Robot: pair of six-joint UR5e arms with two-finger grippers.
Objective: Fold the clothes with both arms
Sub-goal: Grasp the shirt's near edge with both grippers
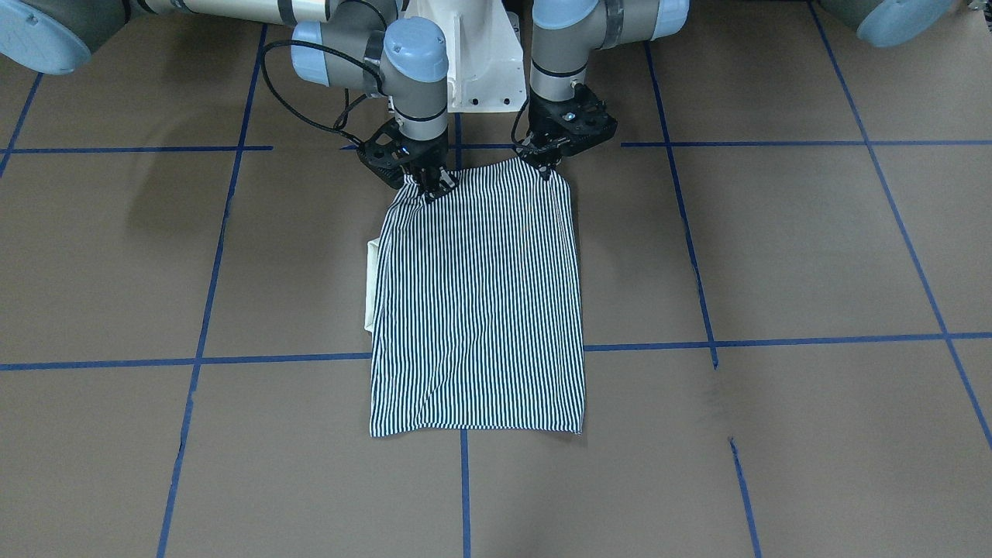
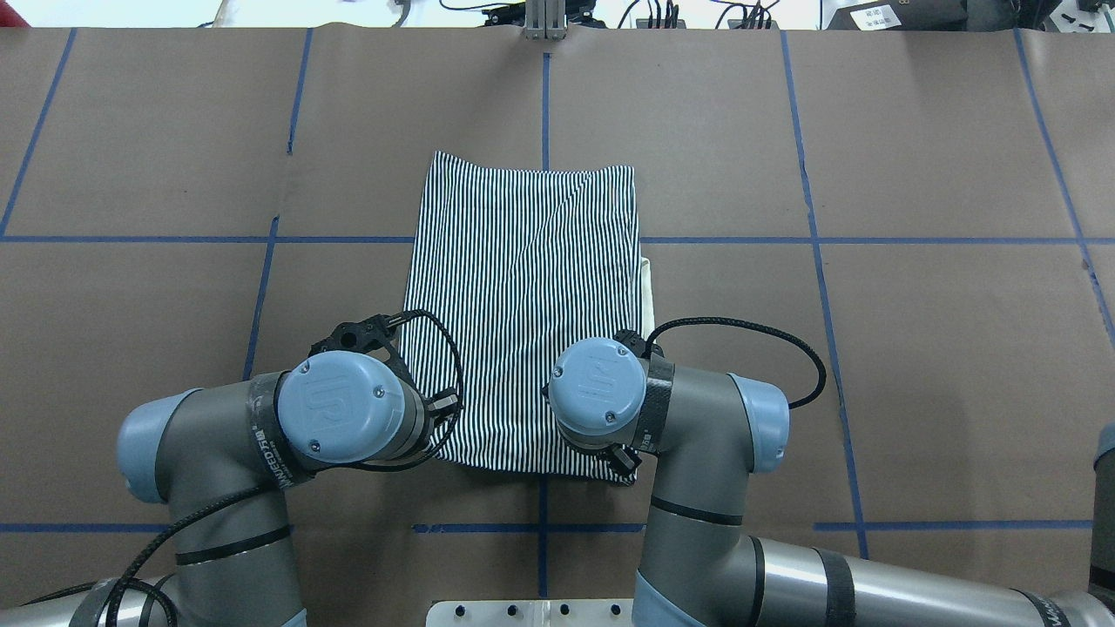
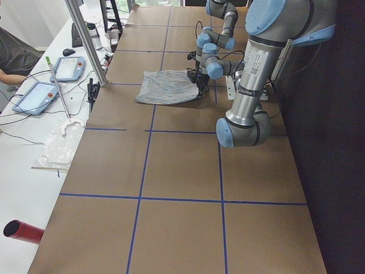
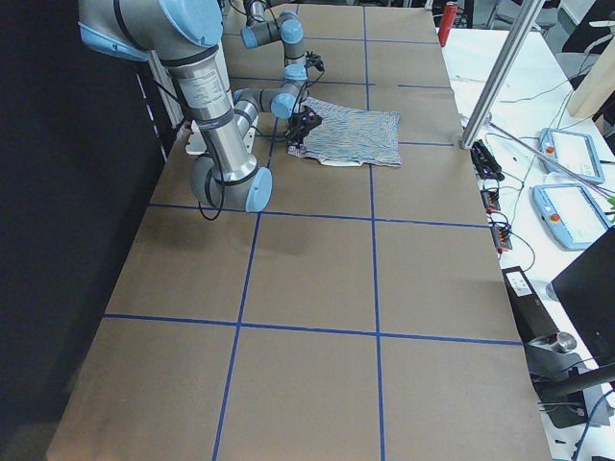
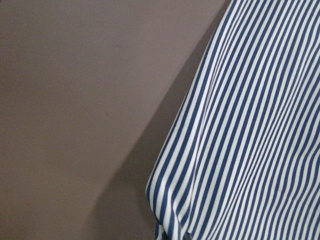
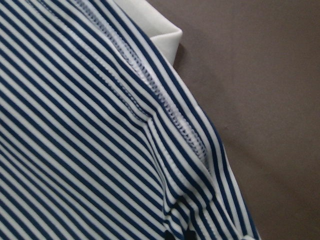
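The striped polo shirt (image 1: 480,310) lies folded into a tall rectangle on the brown table, its white collar (image 1: 374,283) peeking out from one side edge. The shirt also shows in the overhead view (image 2: 523,287). My left gripper (image 1: 546,167) is shut on the shirt's corner nearest the robot, on the front view's right. My right gripper (image 1: 432,188) is closing on the other near corner. Both wrist views show striped cloth (image 5: 250,140) (image 6: 75,140) bunched at the fingers. In the overhead view the wrists hide both grippers.
Blue tape lines (image 1: 465,488) divide the brown table cover into squares. The white pedestal base (image 1: 477,70) stands just behind the grippers. A metal post (image 3: 85,40), two tablets (image 3: 35,96) and cables sit on the side bench beyond the table's far edge.
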